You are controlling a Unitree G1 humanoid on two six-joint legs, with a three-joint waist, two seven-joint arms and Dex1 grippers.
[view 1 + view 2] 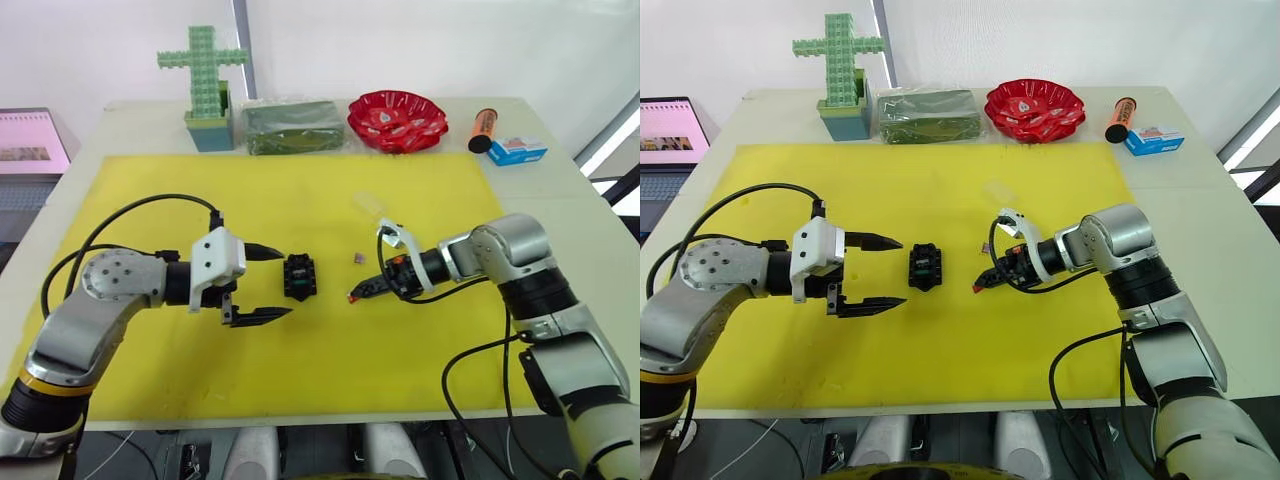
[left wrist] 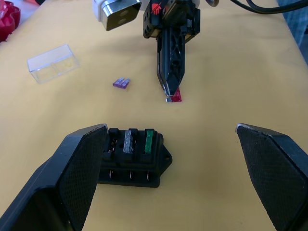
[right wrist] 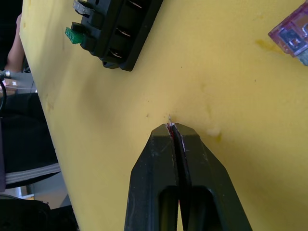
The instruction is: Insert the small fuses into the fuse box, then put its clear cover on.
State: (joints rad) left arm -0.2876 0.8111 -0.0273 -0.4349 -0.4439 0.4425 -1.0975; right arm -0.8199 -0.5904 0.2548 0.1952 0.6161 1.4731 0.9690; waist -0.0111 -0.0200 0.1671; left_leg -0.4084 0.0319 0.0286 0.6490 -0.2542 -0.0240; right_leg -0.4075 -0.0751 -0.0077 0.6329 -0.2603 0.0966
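Right gripper (image 1: 352, 296): fingers pressed together, pinching the red fuse (image 2: 176, 95) at their tips, low over the yellow mat (image 1: 300, 370), right of the fuse box.
Left gripper (image 1: 268, 283): fingers spread wide, holding nothing, just left of the fuse box.
Fuse box (image 1: 299, 276): on the mat between the two grippers; green fuse (image 2: 149, 141) and grey fuse (image 2: 128, 141) seated in its slots.
Mauve fuse (image 1: 359, 259): loose on the mat, near the right gripper.
Clear cover (image 2: 53, 63): on the mat beyond the mauve fuse, well apart from the box.
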